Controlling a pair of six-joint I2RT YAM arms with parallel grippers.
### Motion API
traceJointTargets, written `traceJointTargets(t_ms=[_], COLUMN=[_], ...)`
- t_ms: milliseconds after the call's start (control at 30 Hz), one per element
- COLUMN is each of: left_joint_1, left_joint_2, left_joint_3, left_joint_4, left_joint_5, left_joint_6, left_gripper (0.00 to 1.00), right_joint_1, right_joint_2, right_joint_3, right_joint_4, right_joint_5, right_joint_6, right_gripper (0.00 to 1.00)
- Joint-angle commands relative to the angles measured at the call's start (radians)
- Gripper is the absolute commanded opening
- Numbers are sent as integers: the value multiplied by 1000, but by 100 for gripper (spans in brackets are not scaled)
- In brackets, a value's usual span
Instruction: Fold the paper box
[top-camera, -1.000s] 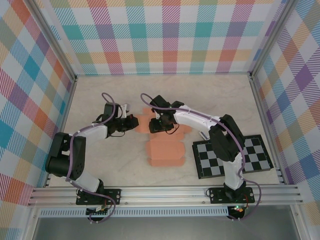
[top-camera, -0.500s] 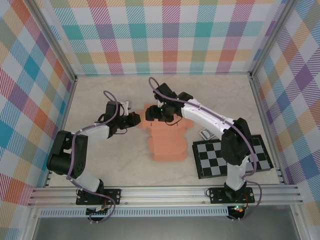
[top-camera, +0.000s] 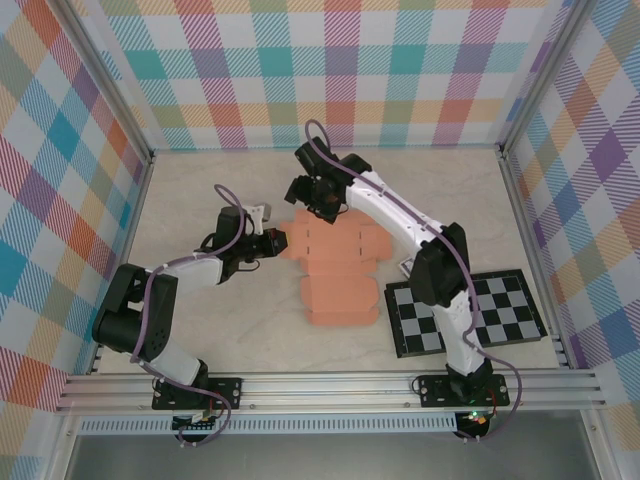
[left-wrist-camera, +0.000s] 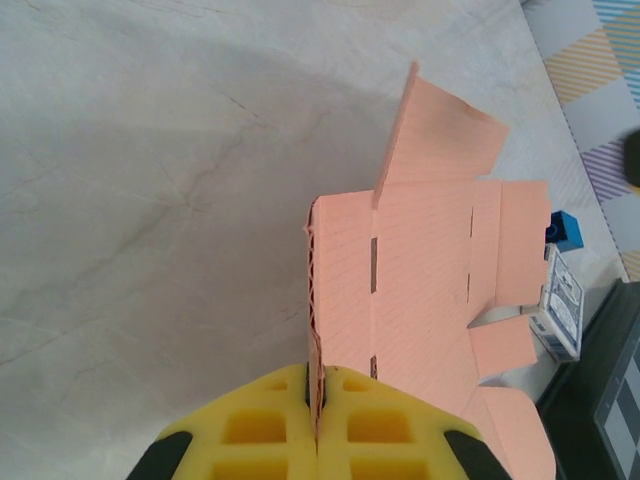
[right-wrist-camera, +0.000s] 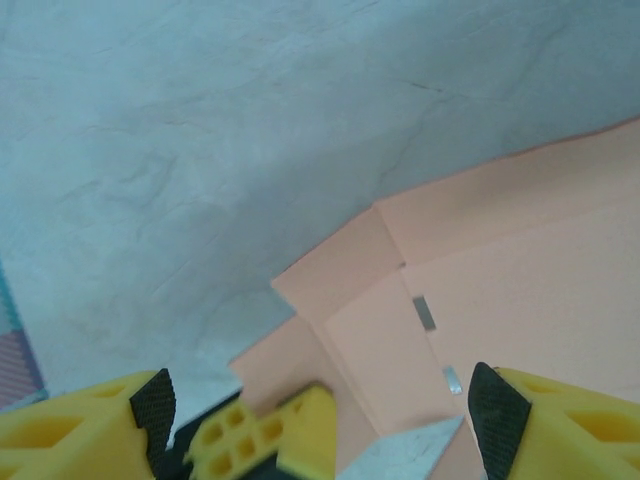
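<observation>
One mostly flat paper box (top-camera: 335, 255) lies on the desk (top-camera: 200, 200), long axis near-to-far; left tool (top-camera: 272, 243) clenches its left edge, right tool (top-camera: 312, 195) gapes, released.

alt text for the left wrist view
The left gripper, shut, pinches the near edge of a flat salmon-orange paper box cut-out lying on a pale marbled table. One flap at its far end stands up.
</observation>
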Motion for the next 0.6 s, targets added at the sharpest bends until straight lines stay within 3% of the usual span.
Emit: traceJointTargets(t_ms=[0,133,567], left_joint_1=[-15,-20,-22], left_joint_2=[-44,-52,-66], left_joint_3=[-13,-27,-48], left_joint_4=[56,77,89], left_joint_5=[-20,-35,-125], left_joint_6=[44,45,44], left_gripper=[0,0,0], right_joint_1=[3,3,2], right_joint_2=[65,107,67], right_joint_3=[118,153,106], right_joint_4=[-136,-137,-153], right_joint_5=[75,68,71], right_joint_6=[35,49,-39], right_gripper=[79,76,48])
